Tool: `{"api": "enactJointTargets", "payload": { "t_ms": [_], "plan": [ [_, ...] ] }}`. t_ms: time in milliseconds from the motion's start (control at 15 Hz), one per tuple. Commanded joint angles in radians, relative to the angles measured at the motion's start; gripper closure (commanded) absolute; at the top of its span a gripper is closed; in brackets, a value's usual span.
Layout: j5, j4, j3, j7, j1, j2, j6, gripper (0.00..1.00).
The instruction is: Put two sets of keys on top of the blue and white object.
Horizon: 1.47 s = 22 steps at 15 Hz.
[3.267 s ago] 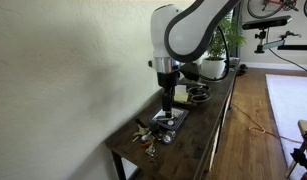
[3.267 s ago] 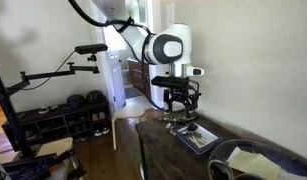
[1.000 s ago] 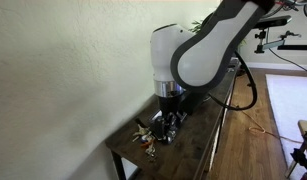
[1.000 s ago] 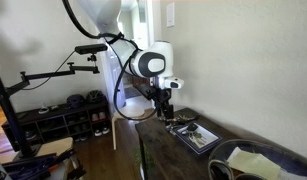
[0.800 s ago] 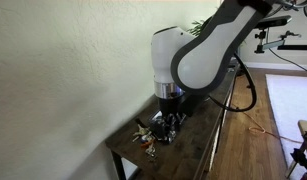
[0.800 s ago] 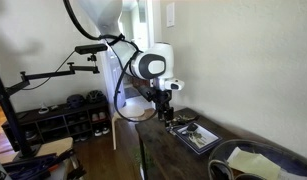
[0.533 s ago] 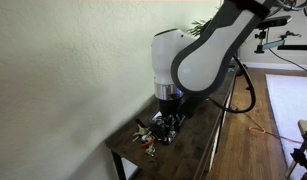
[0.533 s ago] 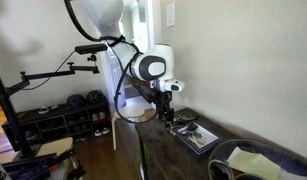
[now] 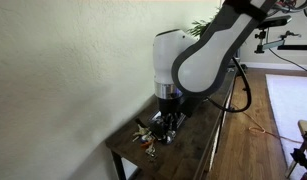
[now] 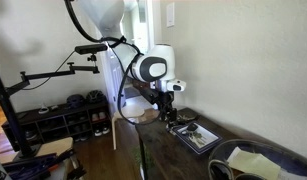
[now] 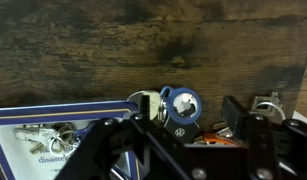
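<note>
Wrist view: gripper spread wide, straddling a key bunch (contact unclear). Blue and white object just beside one finger carries other keys; bare table lies ahead.

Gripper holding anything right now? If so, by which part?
Nothing gripped, as far as shows: the gripper stands open astride the loose set of keys, around its fobs.

Gripper: dark fingers spread, straddling a key bunch.
Key bunch: on tabletop w/ round silver-blue fob, dark VW fob, reddish tag.
Blue and white object: lower left; second key set lies on it.
Table: dark wood, fills upper frame.
</note>
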Motion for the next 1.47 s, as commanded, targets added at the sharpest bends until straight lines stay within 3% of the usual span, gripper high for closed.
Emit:
{"api": "enactJointTargets", "payload": {
  "t_ms": [0,333,667,733,867,1067,1400],
  "plan": [
    [0.008,-0.006,-0.008,-0.026,0.001,0.003,0.033,0.55],
    [-0.007,-0.012,-0.010,-0.050,0.005,0.006,0.061,0.88],
    [-0.019,-0.015,-0.017,-0.076,0.006,0.005,0.086,0.98],
    [-0.020,-0.015,-0.019,-0.081,0.005,0.005,0.085,0.92],
    [-0.017,-0.017,-0.018,-0.089,0.004,0.003,0.076,0.69],
    [-0.020,-0.027,-0.018,-0.086,0.012,-0.006,0.066,0.54],
    [-0.009,-0.039,-0.007,-0.086,0.012,-0.008,0.064,0.21]
  ]
}}
